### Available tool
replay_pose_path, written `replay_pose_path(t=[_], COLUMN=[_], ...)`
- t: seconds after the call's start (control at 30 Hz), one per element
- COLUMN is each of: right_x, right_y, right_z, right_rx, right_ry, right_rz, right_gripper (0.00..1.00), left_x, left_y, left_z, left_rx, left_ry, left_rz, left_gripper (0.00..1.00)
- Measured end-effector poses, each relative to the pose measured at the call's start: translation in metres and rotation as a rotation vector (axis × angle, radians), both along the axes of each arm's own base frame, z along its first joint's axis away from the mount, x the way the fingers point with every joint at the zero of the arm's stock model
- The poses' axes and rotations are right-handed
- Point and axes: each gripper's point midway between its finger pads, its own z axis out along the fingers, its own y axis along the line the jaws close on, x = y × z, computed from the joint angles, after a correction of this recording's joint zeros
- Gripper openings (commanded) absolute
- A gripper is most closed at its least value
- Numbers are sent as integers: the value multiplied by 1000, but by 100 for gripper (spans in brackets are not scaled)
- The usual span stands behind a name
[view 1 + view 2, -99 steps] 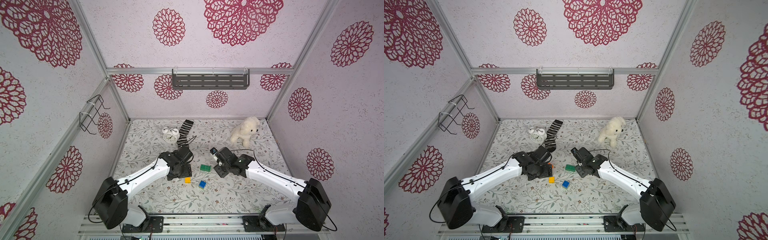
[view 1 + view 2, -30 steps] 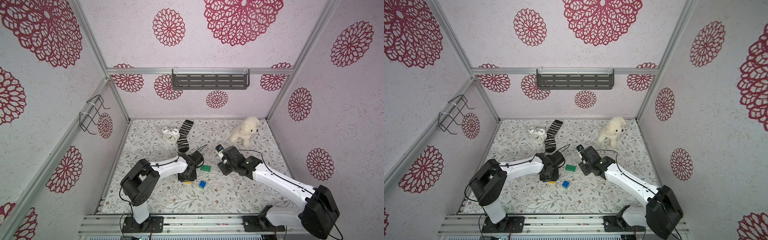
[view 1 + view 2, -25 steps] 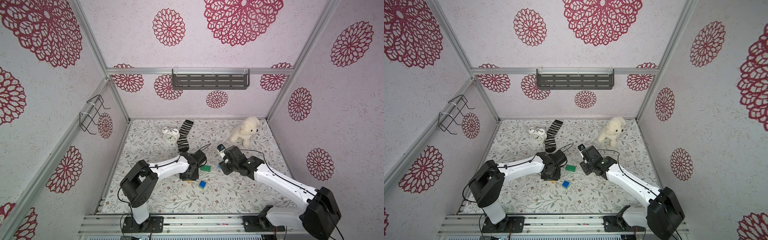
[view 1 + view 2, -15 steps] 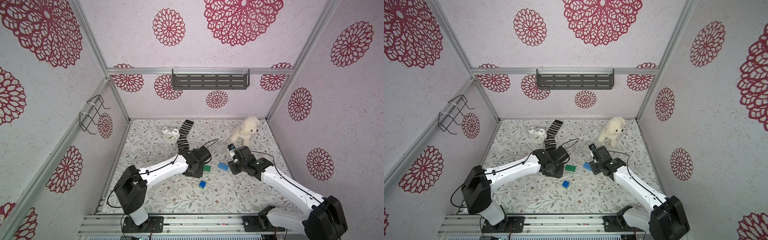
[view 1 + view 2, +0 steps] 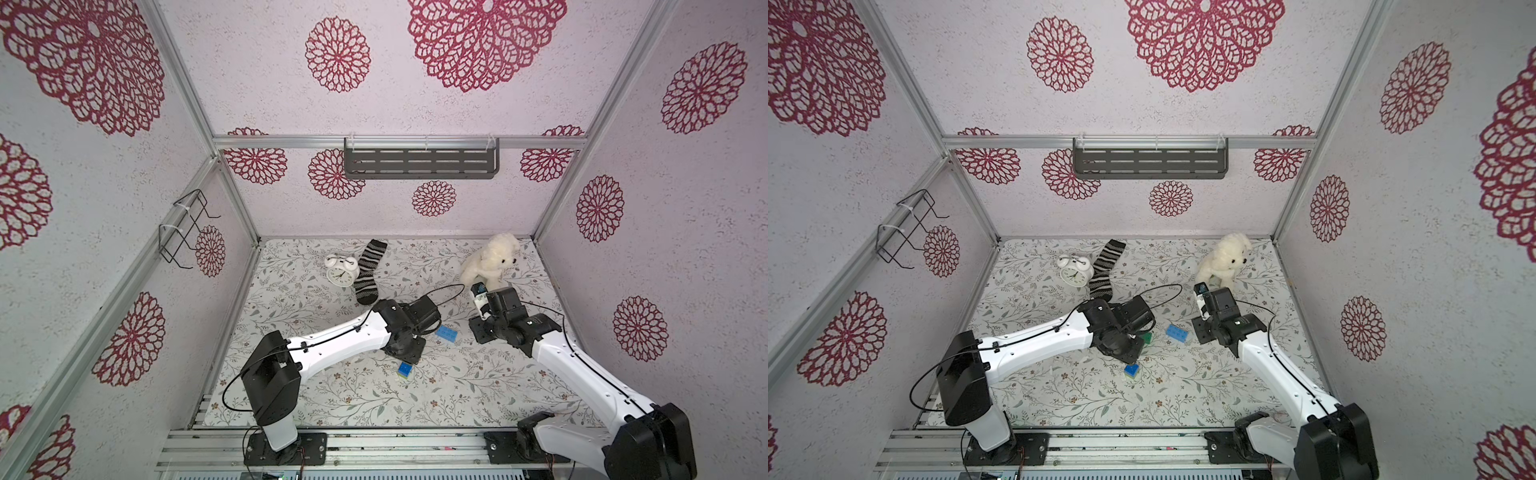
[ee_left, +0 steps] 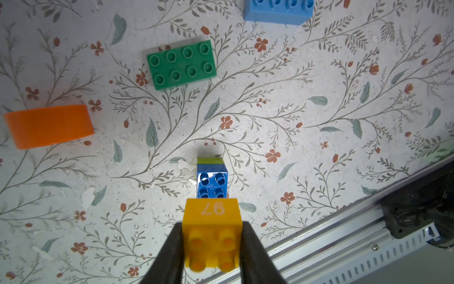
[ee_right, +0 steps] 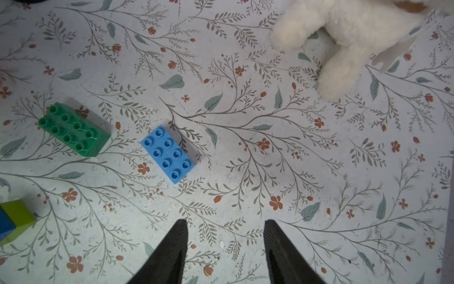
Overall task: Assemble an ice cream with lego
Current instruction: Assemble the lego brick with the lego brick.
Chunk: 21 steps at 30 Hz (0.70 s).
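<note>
Lego pieces (image 7: 73, 130) lie scattered on your floral mat (image 5: 478, 386), apart so each can be picked singly. Your left arm (image 5: 340, 336) stretches low to mid-mat. Your right arm (image 5: 573, 365) bends in beside it, its right gripper (image 7: 224, 222) spread and empty near the light-blue brick (image 7: 168, 153). Orange dome (image 6: 49, 126) and green brick (image 6: 181, 64) lie untouched. Your left gripper (image 6: 211, 225) pinches the yellow brick (image 6: 211, 214) studs-up, just short of the blue-on-lime stack (image 6: 212, 182), probably its next seat.
</note>
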Motion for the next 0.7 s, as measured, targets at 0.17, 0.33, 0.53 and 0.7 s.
replay_pose_path(t=[0.17,0.33,0.53,0.7], right_x=[7,11,12,12], right_y=[-5,-7,-6,-6], right_z=[4,6,7,7], right_rx=[25,42,56,60], right_ry=[-19,-27,-31,-29], right_rz=[-24,-33,-29,-28], right_gripper=[54,54,54,54], left_x=[-7,-10,-10,-11], left_y=[-1,-2,-3,-1], left_z=[-16,-21,-22,-28], left_rx=[44,60,67,84], left_ry=[31,35,26,22], left_rz=[-40,-53,-58,-60], left_gripper=[24,24,24,24])
